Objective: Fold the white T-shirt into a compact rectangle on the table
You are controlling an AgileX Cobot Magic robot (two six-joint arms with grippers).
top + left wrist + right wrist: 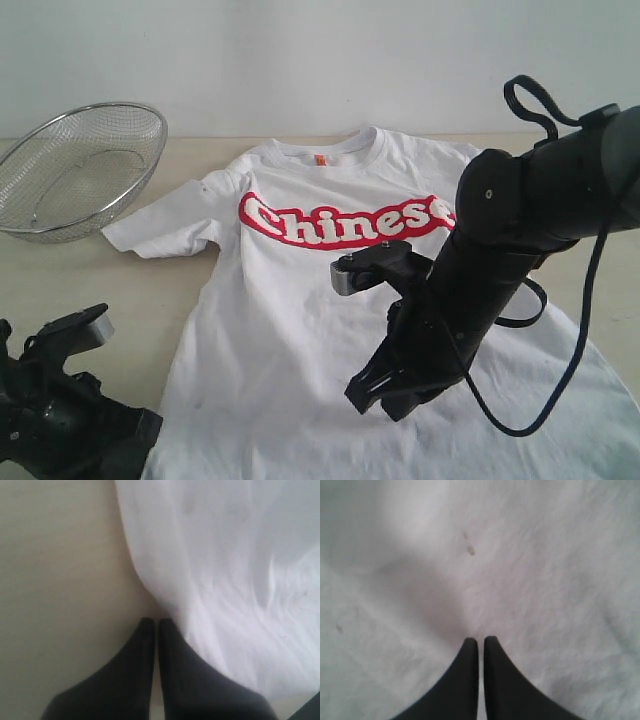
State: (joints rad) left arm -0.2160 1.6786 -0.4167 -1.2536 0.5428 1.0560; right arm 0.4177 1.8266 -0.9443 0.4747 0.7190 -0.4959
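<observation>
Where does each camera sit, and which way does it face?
Exterior: off the arms, facing across the white T-shirt and table toward the wall; left arm and right arm show.
Left wrist: on that arm, down past the shut left gripper at the shirt's edge.
Right wrist: likewise, past the shut right gripper onto shirt fabric.
All share the shirt.

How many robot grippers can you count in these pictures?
2. The left gripper, shut, is over the table at the edge of the white T-shirt; the right gripper, shut, is over the shirt's middle. None seems hidden.
</observation>
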